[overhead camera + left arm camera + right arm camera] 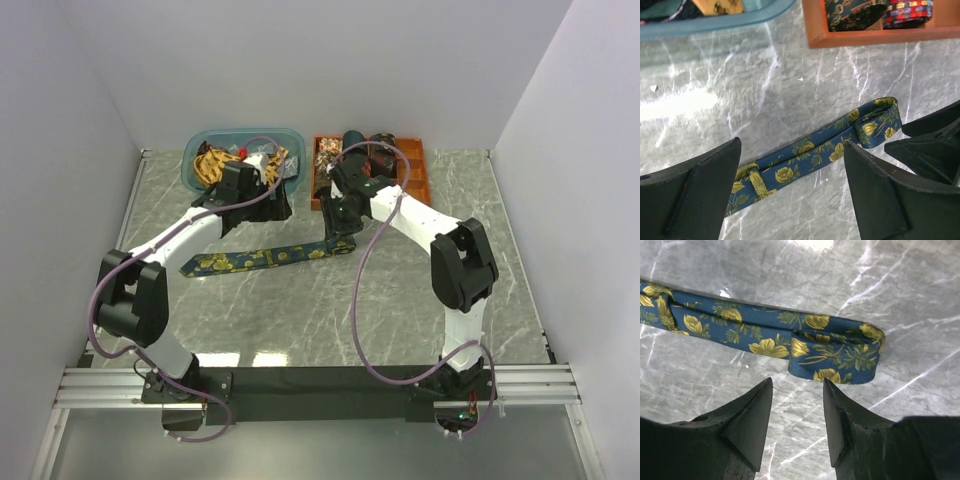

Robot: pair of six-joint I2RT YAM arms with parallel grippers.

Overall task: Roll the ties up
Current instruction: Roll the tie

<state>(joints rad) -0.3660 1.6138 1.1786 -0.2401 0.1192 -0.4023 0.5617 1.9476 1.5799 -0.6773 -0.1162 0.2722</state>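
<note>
The blue tie with yellow flowers lies flat on the marble table. Its narrow end is doubled back on itself into a short fold, probably the first turn of a roll, just beyond the fingertips of the right gripper. That gripper is lowered close to the table with its jaws partly apart and nothing between them, so the fold rests free. The left gripper hovers above the middle of the tie with its jaws spread wide and empty. The strip runs across beneath the gap, likely so it can steady the length while the other arm rolls. Both arms reach forward from their bases, elbows raised. Beyond the left gripper sit a blue bin of loose ties and an orange tray.
</note>
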